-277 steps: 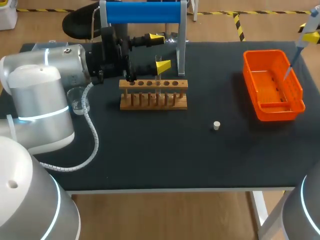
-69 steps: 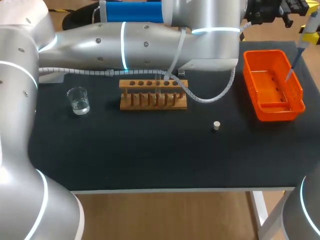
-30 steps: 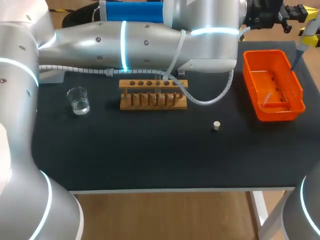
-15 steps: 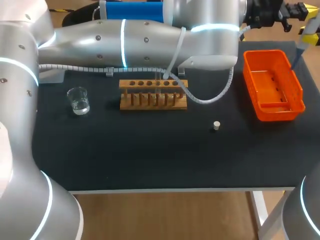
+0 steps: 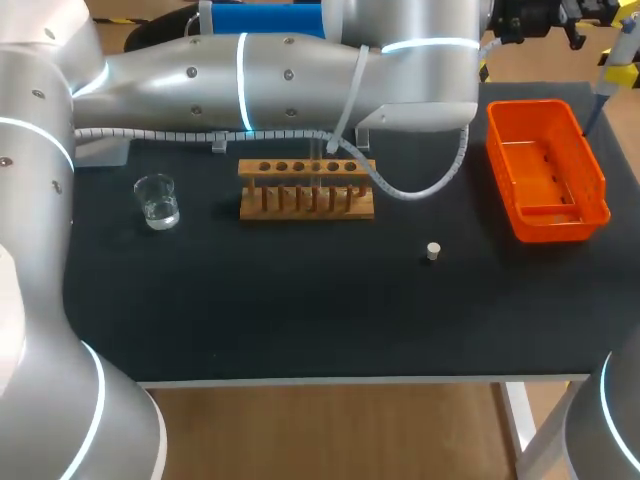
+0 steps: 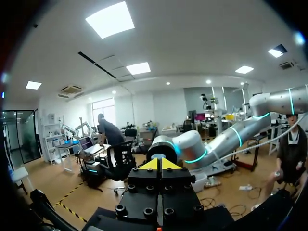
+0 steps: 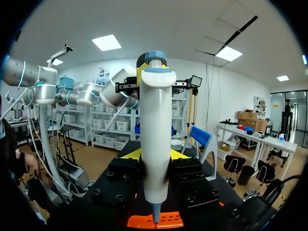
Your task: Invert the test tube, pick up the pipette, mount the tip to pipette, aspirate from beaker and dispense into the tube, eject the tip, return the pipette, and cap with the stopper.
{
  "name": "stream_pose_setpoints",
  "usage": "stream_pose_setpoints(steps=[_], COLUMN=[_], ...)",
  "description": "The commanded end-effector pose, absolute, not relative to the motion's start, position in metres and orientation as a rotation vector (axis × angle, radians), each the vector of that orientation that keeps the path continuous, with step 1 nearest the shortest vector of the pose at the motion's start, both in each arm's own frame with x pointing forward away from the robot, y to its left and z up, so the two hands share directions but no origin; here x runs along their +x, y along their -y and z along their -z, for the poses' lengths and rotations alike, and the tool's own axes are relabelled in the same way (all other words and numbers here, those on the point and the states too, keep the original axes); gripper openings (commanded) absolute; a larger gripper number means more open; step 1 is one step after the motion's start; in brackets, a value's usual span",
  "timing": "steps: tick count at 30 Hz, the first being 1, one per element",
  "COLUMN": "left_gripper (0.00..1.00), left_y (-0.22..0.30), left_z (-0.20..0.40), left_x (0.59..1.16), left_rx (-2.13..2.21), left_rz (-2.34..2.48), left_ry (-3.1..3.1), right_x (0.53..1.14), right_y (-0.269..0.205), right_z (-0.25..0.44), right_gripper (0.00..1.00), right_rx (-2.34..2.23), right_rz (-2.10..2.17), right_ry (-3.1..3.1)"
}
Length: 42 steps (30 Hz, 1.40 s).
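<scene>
Holding now: our right gripper (image 7: 155,155) is clamped on the pipette (image 7: 155,120), one yellow tip on each side of the white barrel.
Pipette's place: it hangs at the table's far right, above the far right corner of the orange bin (image 5: 560,226).
Long axis: close to upright, the blue button end up and the narrow end pointing down at the bin.
Other effector: our left gripper (image 6: 159,164) has its two yellow tips pressed together, and we see nothing between them.
Left arm's reach: our left arm (image 5: 280,80) crosses the back of the table from the left and ends past the bin's far edge, near the pipette's upper part and level with it, to the side nearer the table's middle.
Turning relation: we judge the tip-ejecting step in hand. The pipette's lower end already faces the bin; the coming move is likely the left arm drawing back to the left from the pipette's top, while the right arm holds still.
Head view only: it shows both arms together, plus the test tube rack (image 5: 307,203), beaker (image 5: 157,200) and stopper (image 5: 432,251), all well apart from the pipette.
Right wrist view only: it shows the grip itself and the bin under the narrow end.
Left wrist view: it looks out over the room and shows no pipette.
Uncertain: whether a tip is still on the narrow end we cannot tell.
</scene>
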<state>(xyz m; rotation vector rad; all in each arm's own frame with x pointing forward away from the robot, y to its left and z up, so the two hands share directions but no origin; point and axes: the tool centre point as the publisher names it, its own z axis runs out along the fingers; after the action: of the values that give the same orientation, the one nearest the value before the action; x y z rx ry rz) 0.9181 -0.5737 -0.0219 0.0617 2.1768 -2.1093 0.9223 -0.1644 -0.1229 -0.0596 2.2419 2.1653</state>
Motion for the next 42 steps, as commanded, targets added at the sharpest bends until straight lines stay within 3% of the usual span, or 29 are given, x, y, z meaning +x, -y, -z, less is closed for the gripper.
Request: stream_pose_setpoints(steps=[1, 42], left_gripper=[1.0, 1.0], left_y=[0.573, 0.301], left_z=[0.022, 0.095], left_x=[0.914, 0.89], left_rx=[-0.036, -0.069], left_rz=[2.103, 2.159], left_ry=[-2.13, -2.16], right_x=[0.922, 0.922], right_y=[0.165, 0.165], right_z=[0.122, 0.122], right_gripper=[0.0, 0.0], right_rx=[-0.061, -0.061], right_rz=[-2.163, -2.163], right_ry=[-2.246, -2.246])
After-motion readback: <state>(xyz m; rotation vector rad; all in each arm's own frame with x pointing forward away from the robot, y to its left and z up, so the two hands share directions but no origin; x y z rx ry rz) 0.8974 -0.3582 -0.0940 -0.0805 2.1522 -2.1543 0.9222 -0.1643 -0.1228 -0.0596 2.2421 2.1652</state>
